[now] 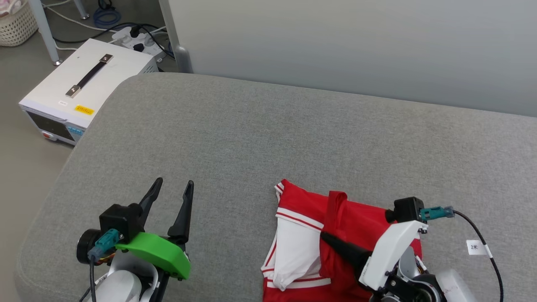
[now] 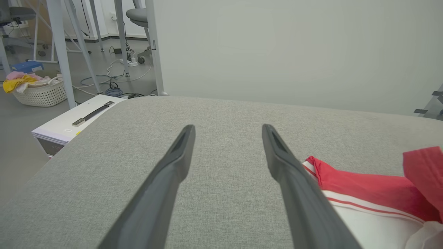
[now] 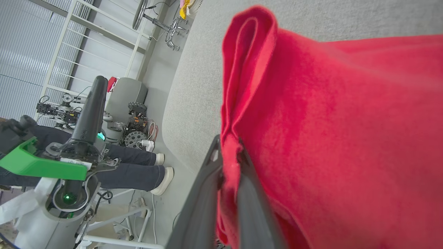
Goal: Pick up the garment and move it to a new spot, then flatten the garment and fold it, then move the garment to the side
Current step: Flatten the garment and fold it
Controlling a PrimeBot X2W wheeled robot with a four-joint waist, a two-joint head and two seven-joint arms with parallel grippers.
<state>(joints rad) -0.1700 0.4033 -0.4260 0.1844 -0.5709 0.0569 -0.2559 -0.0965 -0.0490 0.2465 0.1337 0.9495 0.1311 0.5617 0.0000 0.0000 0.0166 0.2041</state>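
The right gripper pinches a fold of the garment, lying at three o'clock from the wide-open left gripper.

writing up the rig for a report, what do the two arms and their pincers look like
The left pincer has two long dark tapering fingers, a bright green curved cover and a teal plug on a dark cable. The right pincer has the same fingers, a white cover, a teal connector and a black cable bearing a small white tag.
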